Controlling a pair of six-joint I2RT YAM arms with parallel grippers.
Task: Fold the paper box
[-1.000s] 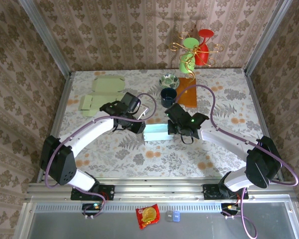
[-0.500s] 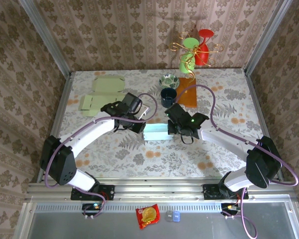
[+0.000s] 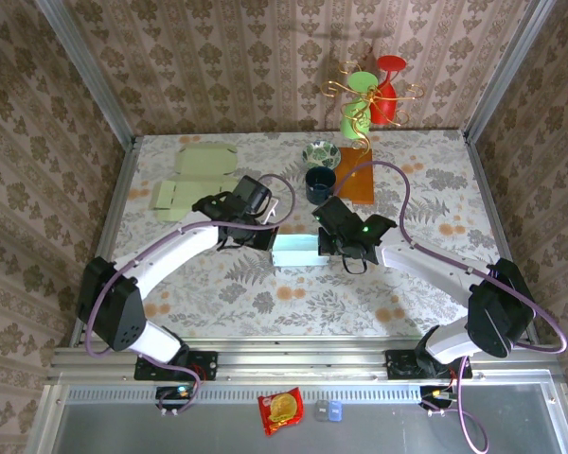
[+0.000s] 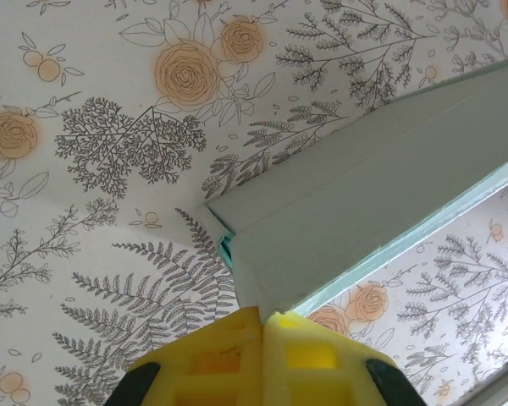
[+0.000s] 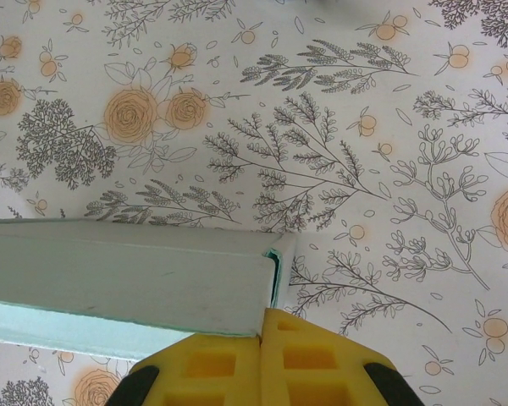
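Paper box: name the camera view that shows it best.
Top external. It takes in the whole paper box, held up off the table between the two grippers. The left wrist view gives a close look at one end corner, which meets its shut jaws. The right wrist view gives the other end in the same way.

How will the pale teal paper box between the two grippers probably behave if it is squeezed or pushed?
The paper box looks thin-walled and hollow, so it is probably light and slides easily. Its ends are pinched by the left gripper and right gripper; the sheet walls would likely flex or crease under pressure.
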